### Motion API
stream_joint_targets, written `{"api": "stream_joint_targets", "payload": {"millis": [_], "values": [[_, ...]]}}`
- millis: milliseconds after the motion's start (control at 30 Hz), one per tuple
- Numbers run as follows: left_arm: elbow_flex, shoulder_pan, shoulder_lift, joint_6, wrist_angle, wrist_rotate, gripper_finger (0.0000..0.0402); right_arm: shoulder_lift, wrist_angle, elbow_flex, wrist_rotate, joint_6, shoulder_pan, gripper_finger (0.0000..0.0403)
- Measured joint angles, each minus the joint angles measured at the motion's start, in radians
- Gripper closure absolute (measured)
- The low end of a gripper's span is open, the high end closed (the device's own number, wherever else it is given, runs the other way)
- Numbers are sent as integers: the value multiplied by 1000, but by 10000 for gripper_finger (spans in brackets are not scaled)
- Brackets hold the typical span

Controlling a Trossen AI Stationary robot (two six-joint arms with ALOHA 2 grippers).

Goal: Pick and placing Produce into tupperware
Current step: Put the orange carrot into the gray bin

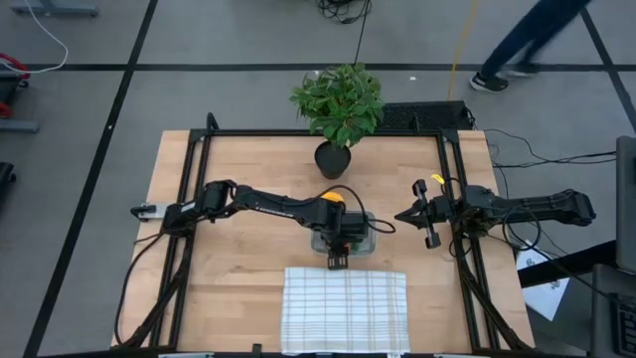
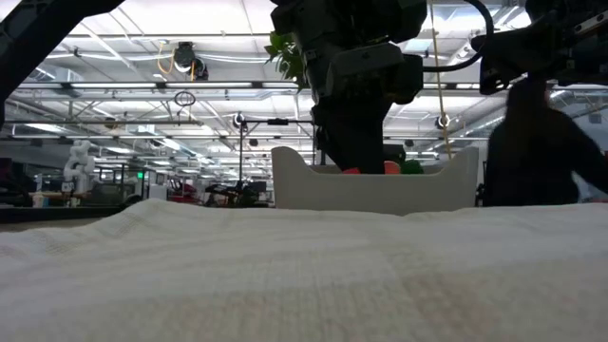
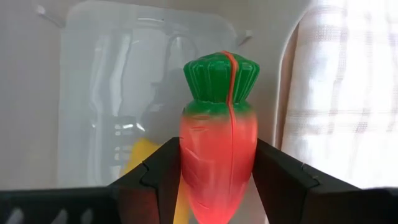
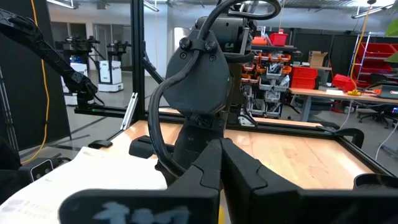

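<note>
Left wrist view: carrot (image 3: 219,146) clamped between the left gripper (image 3: 217,180) fingers, directly over the tupperware (image 3: 93,106).

Held by its lower tapered body, long axis running away from the wrist, green top pointing outward past the fingertips. Hangs above the clear container's floor, so the coming move looks like a plain release downward. Glossy orange with a moulded seam down the middle and a ribbed green crown; hard toy plastic by the look of it. Below and beside it, a patch of yellow, likely produce already lying in the container, though which piece cannot be told. Seen from above, reaches across the table centre to the container just beyond the checked cloth (image 1: 345,308). Parked well off at its own side of the table, right gripper (image 1: 422,214) with fingers clenched on nothing.
</note>
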State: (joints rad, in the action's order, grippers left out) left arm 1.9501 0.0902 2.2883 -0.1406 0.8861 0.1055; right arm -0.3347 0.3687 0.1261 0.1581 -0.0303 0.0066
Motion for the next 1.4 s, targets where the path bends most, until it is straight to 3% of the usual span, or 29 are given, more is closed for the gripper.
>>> {"api": "stream_joint_targets", "payload": {"millis": [800, 1200, 1400], "values": [[-45, 0, -1, 12, -40, -47, 227, 0, 0, 0, 0, 0, 0, 403], [-44, 0, -1, 24, -70, 6, 226, 0, 0, 0, 0, 6, 0, 403], [-44, 11, -1, 37, -70, 25, 195, 0, 0, 0, 0, 7, 0, 403]]}}
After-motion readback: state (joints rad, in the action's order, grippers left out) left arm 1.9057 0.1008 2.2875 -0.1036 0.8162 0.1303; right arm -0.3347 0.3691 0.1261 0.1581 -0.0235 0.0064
